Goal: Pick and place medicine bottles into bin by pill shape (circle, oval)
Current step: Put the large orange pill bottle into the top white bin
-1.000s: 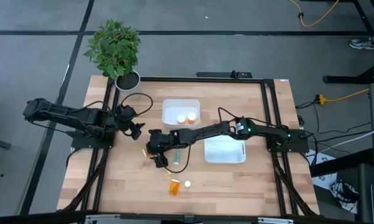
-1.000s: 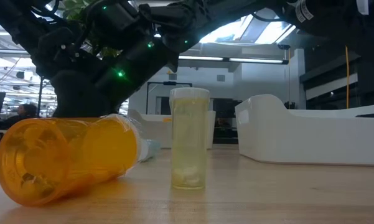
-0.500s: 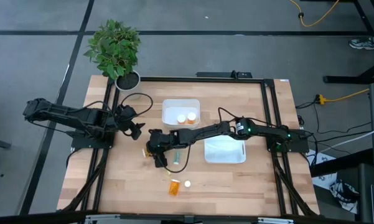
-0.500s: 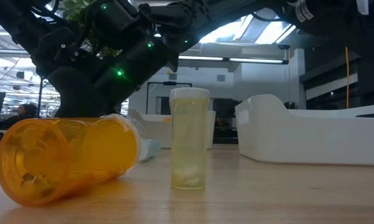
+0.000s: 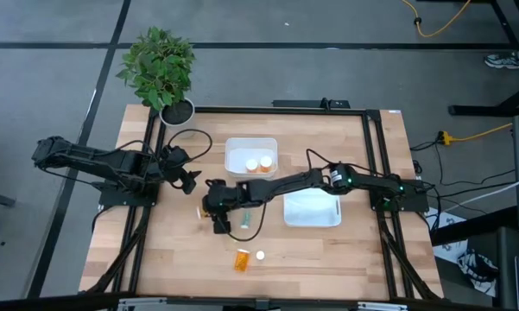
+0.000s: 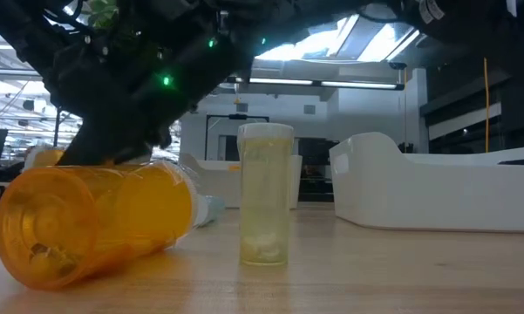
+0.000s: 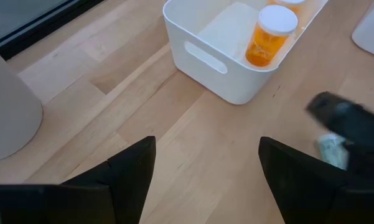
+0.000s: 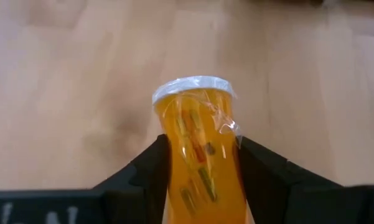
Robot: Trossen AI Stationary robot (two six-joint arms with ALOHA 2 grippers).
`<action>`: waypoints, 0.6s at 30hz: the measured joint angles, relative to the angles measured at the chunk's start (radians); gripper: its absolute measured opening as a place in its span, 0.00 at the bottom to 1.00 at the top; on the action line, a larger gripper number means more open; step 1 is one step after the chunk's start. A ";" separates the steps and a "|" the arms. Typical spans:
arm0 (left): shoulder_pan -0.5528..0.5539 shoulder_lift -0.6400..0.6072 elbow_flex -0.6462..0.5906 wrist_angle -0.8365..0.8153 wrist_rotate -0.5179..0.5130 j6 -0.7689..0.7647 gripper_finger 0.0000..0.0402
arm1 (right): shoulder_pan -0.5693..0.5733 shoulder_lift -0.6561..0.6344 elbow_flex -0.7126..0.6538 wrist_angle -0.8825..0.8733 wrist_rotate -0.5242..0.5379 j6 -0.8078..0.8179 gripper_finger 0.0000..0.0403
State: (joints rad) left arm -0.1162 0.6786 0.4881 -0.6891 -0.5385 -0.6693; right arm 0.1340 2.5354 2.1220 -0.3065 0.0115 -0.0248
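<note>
Medicine bottle [image 8: 198, 149] between right tool [image 8: 199, 163] fingers

Even overhead light falls on the wooden table [image 5: 173, 250], with soft, short shadows under the arms. In the low view, bright ceiling skylights [image 6: 331, 39] leave the arms as dark silhouettes. The lying orange bottle [image 6: 96, 222] glows translucent. Near the white bin [image 7: 227, 59], the dark arm is blurred.

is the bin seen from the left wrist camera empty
No, the white bin holds an orange bottle with a white cap standing upright inside it, with another partly visible at the picture's edge.
</note>
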 joint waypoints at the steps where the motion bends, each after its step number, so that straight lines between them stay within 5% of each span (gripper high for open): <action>1: 0.000 0.000 0.000 0.000 0.000 0.000 0.69 | 0.005 -0.012 0.000 -0.020 -0.001 0.007 0.41; 7: 0.000 0.000 0.000 -0.001 0.000 -0.001 0.69 | 0.041 -0.139 0.001 -0.195 0.067 0.047 0.41; 18: 0.000 0.000 0.000 0.002 0.000 -0.001 0.69 | 0.151 -0.393 0.000 -0.808 0.601 0.253 0.41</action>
State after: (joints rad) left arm -0.1162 0.6787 0.4881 -0.6876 -0.5386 -0.6704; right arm 0.2853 2.1426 2.1216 -1.1140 0.6125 0.2283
